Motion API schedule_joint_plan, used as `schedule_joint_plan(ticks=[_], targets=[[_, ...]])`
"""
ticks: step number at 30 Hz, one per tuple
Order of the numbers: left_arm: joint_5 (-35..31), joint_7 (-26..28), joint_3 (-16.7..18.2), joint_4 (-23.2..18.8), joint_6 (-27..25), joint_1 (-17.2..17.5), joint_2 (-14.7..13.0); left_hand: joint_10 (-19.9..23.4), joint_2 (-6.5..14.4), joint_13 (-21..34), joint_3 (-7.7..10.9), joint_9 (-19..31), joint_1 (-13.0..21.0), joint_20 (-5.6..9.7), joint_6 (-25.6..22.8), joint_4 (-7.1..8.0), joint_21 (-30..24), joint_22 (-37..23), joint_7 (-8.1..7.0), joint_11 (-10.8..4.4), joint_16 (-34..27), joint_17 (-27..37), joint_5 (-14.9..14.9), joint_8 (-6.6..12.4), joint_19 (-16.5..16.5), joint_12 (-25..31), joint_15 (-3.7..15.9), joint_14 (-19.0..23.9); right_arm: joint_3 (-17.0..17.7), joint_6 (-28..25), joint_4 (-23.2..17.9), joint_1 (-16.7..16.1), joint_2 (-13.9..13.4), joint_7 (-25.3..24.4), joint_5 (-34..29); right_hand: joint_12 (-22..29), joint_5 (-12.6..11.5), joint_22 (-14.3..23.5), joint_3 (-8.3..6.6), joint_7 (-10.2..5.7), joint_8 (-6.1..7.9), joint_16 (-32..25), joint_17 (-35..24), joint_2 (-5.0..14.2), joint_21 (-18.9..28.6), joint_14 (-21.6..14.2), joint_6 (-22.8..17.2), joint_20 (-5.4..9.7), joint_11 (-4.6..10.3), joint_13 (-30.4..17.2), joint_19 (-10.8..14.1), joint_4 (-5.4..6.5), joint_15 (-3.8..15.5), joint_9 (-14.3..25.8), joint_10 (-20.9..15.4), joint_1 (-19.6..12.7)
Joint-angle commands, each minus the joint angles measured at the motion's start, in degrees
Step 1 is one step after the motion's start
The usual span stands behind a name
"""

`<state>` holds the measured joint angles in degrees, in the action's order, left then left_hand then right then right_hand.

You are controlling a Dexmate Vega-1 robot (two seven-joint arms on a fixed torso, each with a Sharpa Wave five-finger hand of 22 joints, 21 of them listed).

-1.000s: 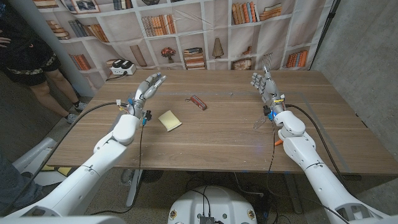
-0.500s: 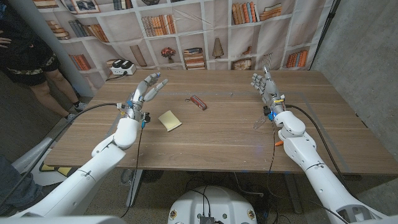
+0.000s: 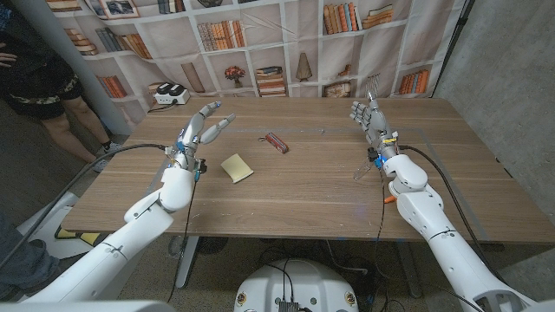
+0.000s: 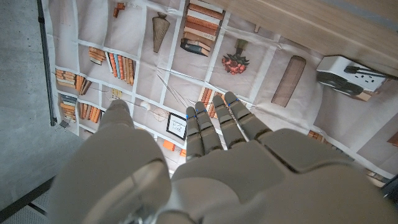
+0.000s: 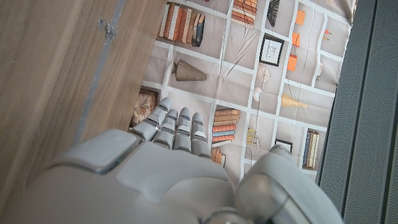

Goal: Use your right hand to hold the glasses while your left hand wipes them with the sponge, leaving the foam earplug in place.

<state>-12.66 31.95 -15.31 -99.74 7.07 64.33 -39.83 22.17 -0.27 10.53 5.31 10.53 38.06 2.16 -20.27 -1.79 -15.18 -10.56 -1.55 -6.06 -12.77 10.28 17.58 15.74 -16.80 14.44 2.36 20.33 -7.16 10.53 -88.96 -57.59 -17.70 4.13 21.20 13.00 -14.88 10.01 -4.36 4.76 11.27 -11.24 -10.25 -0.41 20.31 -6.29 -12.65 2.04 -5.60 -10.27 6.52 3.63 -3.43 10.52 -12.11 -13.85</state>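
A bookshelf backdrop hangs behind your wooden bench [image 3: 303, 186]. Your left hand [image 3: 205, 126] hovers with fingers apart and empty, just beyond the yellow sponge [image 3: 236, 167], probably poised to reach for it. Your right hand [image 3: 368, 119] stands upright, fingers apart, holding nothing. The glasses [image 3: 362, 169] lie beside your right wrist; the foam earplug [image 3: 388, 199] sits near that forearm.

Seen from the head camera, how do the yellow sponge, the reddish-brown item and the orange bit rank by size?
1. yellow sponge
2. reddish-brown item, lying a little farther off
3. orange bit, barely visible
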Motion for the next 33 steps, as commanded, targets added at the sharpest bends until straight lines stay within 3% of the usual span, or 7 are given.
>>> schedule_joint_plan(ticks=[1, 7, 22, 33], targets=[[-6.95, 4.52, 0.34, -3.89, -5.57, 2.87, -0.47, -0.63, -0.05, 0.35, 0.24, 0.23, 1.68, 1.37, 0.11, -0.94, 0.67, -0.11, -0.46, -0.77, 1.01, 0.17, 0.27, -0.57, 1.43, -0.85, 3.01, -1.79, -0.5, -0.09, -1.18, -0.57, -0.3, 0.28, 0.17, 0.6, 0.14, 0.12, -0.05, -0.26, 0.56, -0.26, -0.22, 0.12, -0.43, -0.99, -0.73, 0.82, 0.23, -0.3, 0.75, -0.4, 0.14, 0.27, -1.11, -0.71], [-8.88, 4.74, 0.14, -4.99, -7.6, 3.33, -0.46, -0.64, -0.09, 0.36, 0.29, 0.25, 2.2, 1.47, 0.1, -1.21, 0.8, -0.1, -0.53, -0.71, 1.21, 0.17, 0.26, -0.78, 1.47, -1.07, 3.01, -2.03, -0.77, -0.54, -1.42, -0.29, -0.79, 0.75, 0.11, 0.62, 0.19, 0.13, -0.06, -0.28, 0.57, -0.26, -0.21, 0.18, -0.5, -1.12, -0.84, 0.9, 0.2, -0.3, 0.86, -0.44, 0.22, 0.27, -1.27, -0.77], [-13.6, 5.45, -0.29, -7.51, -12.96, 4.38, -0.1, -0.08, -0.11, 0.38, 0.36, 0.28, 2.98, 1.51, -0.6, -1.6, 1.0, -0.09, -0.95, -1.18, 1.29, 0.17, 0.25, -0.83, 1.51, -1.19, 3.18, -1.91, -1.88, -0.21, 2.72, 3.29, -0.04, 3.44, 0.24, 0.59, 0.35, 0.14, -0.03, -0.35, 0.57, -0.21, -0.22, 0.3, -0.77, -1.32, -1.08, 0.85, -0.03, -0.3, 0.99, -0.51, 0.11, 0.27, -1.48, -0.84], [-16.63, 4.2, -0.97, -8.04, -16.08, 4.2, -0.84, 0.25, -0.21, 0.4, 0.38, 0.3, 3.62, 1.63, -1.15, -1.93, 1.32, -0.08, -1.32, -1.39, 1.42, 0.16, 0.26, -0.9, 1.94, -1.34, 3.33, -1.96, -1.14, 0.36, 1.76, 2.19, 0.25, 2.15, 0.2, 0.54, 0.48, 0.14, 0.0, -0.4, 0.56, -0.15, -0.22, 0.38, -0.98, -1.41, -1.26, 0.82, -0.02, -0.31, 1.1, -0.56, 0.06, 0.27, -1.58, -0.89]])
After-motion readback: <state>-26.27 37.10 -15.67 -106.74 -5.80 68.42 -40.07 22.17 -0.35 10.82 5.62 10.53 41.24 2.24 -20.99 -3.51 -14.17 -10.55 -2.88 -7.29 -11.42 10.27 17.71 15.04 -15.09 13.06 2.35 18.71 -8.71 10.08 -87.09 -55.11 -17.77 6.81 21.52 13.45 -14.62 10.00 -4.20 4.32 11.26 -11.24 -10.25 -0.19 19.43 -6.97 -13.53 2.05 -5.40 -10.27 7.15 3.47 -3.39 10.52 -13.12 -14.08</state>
